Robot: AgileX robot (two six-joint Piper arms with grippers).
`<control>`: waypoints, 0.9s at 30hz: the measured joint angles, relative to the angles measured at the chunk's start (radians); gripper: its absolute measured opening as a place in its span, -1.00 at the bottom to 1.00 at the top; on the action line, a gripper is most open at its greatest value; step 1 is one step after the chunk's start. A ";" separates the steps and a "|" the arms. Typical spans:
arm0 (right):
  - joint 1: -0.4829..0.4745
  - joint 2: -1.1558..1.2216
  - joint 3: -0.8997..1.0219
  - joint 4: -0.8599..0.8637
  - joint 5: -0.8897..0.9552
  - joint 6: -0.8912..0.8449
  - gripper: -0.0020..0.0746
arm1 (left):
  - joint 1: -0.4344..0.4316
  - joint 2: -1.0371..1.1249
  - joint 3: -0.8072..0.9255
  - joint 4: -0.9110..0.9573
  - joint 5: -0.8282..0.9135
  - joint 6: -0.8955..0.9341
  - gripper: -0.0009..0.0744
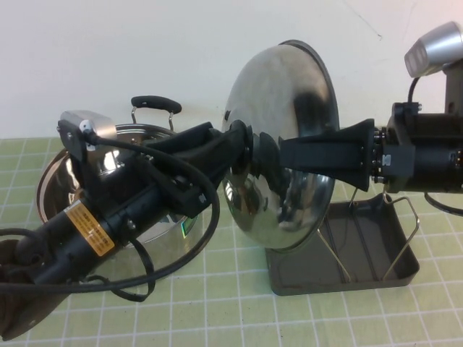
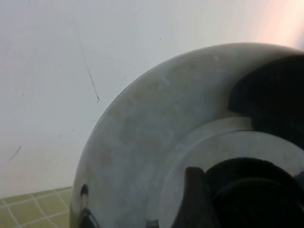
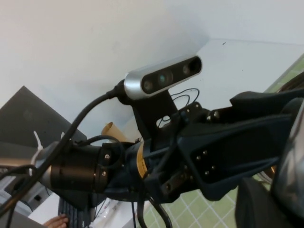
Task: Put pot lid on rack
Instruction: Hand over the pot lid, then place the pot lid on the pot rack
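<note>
The pot lid (image 1: 282, 87) is a shiny steel dome that stands on edge, its lower rim at the left end of the rack (image 1: 376, 242). The rack is a dark grey tray with silver wire loops (image 1: 405, 231). My left gripper (image 1: 244, 148) reaches in from the left and is opening at the black knob (image 1: 262, 153) at the lid's centre. My right gripper (image 1: 281, 155) reaches in from the right, and is shut on the lid's rim. The left wrist view is filled by the lid (image 2: 142, 142) and its dark knob (image 2: 251, 194). The lid's rim (image 3: 295, 156) shows in the right wrist view.
The steel pot (image 1: 54, 173) with a black handle (image 1: 155, 103) stands at the back left, partly behind my left arm. The table is green tiles (image 1: 231, 318), with a white wall behind. My left arm (image 3: 223, 142) fills the right wrist view.
</note>
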State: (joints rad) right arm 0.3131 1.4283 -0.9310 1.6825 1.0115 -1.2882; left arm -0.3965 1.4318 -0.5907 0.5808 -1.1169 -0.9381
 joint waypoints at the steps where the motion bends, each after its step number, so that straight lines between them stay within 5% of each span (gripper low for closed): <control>1: 0.000 0.000 -0.002 -0.002 0.000 -0.006 -0.83 | 0.000 -0.002 0.000 0.005 0.000 -0.002 0.20; 6: 0.000 -0.021 -0.004 -0.006 -0.008 -0.056 -0.83 | 0.061 -0.044 0.000 0.076 -0.006 -0.007 0.21; 12: -0.004 -0.104 -0.004 -0.034 -0.112 -0.104 -0.83 | 0.229 -0.146 0.000 0.240 -0.028 -0.057 0.14; 16: -0.006 -0.184 -0.004 -0.176 -0.225 -0.090 -0.83 | 0.380 -0.241 0.000 0.363 -0.027 -0.112 -0.22; 20: -0.006 -0.236 -0.004 -0.375 -0.310 0.011 -0.83 | 0.501 -0.343 0.000 0.549 0.091 -0.219 -0.79; 27: -0.006 -0.183 -0.004 -0.523 -0.325 0.076 -0.83 | 0.544 -0.386 0.000 0.773 0.224 -0.384 -0.96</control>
State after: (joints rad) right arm 0.3073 1.2449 -0.9347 1.1600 0.6864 -1.2126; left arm 0.1479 1.0462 -0.5907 1.3539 -0.8929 -1.3219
